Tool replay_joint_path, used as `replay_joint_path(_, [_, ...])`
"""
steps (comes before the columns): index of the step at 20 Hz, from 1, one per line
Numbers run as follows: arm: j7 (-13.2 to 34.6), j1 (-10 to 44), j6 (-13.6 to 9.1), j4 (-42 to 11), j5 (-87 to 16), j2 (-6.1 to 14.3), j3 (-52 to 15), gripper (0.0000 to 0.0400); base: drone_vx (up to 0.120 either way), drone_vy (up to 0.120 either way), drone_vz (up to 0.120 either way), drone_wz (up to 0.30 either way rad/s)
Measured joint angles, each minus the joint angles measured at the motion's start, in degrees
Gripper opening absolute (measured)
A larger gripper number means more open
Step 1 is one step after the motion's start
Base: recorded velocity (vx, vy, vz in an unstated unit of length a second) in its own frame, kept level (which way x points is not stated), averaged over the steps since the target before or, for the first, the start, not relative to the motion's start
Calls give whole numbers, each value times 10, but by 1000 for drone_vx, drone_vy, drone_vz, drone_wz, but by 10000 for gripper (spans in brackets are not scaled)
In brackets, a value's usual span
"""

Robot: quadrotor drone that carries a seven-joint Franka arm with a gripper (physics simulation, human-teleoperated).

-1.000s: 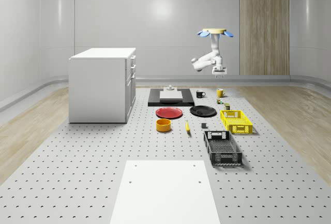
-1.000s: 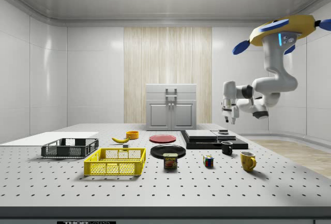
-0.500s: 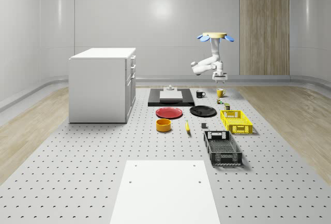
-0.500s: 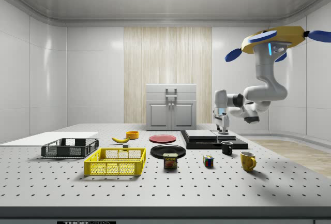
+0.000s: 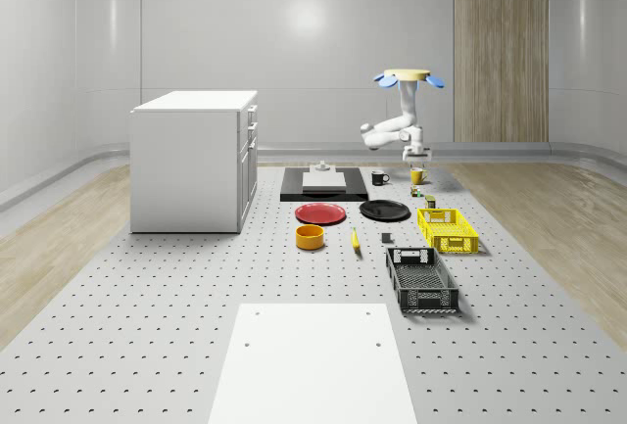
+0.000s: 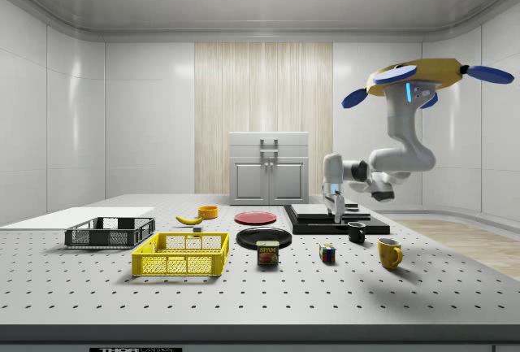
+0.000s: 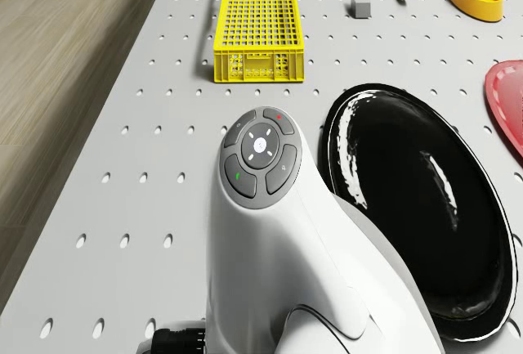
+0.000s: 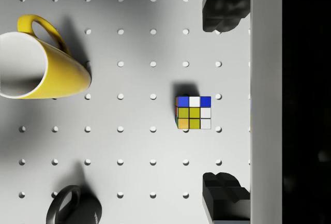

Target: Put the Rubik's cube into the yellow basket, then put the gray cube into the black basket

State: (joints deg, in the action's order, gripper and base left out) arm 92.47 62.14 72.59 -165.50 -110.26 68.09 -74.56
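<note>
- Whole-scene view: a pale perforated table fills a grey-walled room with a wood panel at the back; a white cabinet stands on the view's left, a white sheet at the front.
- On the view's right, the yellow basket sits just behind the black basket; the gray cube lies between them and a banana.
- Side view: the drone hovers above the table's far end, over the mugs, its arm bent down toward the table.
- The gripper hangs low there, just above the table near a black mug, clear of everything.
- Wrist view: the two dark fingertips stand wide apart with the Rubik's cube on the table between them.
- The Rubik's cube rests on the table directly below the spread fingers, beside a yellow mug standing upright.
- Drone view: a black plate lies beside the arm.
</note>
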Motion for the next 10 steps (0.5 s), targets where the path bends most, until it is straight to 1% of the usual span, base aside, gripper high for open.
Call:
replay_joint_path(3, [2, 3, 7, 1, 4, 8, -2, 400, 0, 0, -120, 0])
replay_joint_path(5, [4, 4, 12, 1, 7, 13, -4, 400, 0, -100, -120, 0])
replay_joint_path(6, [5, 5, 15, 1, 8, 16, -5, 400, 0, 0, -120, 0])
replay_joint_path(7, [6, 6, 17, 1, 10, 19, -5, 400, 80, 0, -120, 0])
replay_joint_path(9, [7, 8, 22, 2, 12, 24, -7, 400, 120, 0, -120, 0])
replay_joint_path(10, [8, 8, 24, 2, 13, 26, -8, 400, 0, 0, -120, 0])
